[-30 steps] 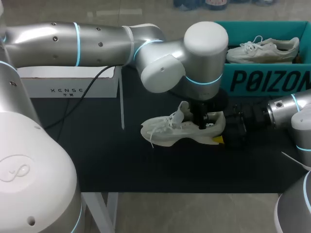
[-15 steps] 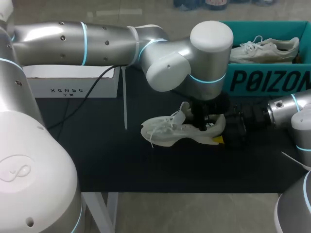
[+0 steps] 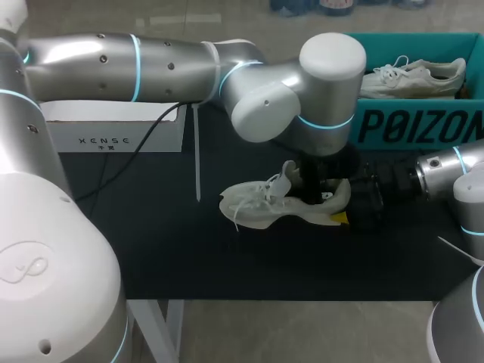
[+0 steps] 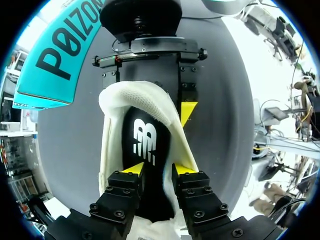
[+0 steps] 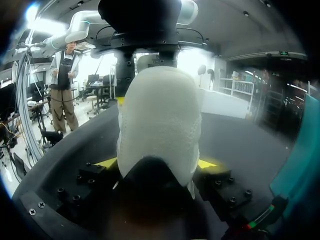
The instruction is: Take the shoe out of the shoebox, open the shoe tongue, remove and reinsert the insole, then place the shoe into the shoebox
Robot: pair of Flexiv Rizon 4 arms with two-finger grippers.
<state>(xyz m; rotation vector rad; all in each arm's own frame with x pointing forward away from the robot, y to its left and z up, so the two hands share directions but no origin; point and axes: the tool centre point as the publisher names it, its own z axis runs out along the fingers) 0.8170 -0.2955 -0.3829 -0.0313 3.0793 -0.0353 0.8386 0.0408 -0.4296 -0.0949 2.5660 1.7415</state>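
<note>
The left gripper [image 4: 157, 170], fingers narrowly parted and apparently pinching nothing, dips into the white sneaker [image 3: 265, 206] above its black insole [image 4: 145, 145], likely to lift it. The right gripper [image 5: 157, 164] clamps the heel, steadying the sneaker on the table [image 3: 151, 227] beside the teal shoebox [image 3: 408, 125].

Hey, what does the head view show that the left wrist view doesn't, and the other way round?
Only the head view: a second shoe lying inside the teal shoebox, a white box, and the white shoe's laces. Only the left wrist view: the black insole inside the shoe, just ahead of the left claw. Both: the white shoe on the black table, the shoebox's wall, and the right claw gripping the heel.
</note>
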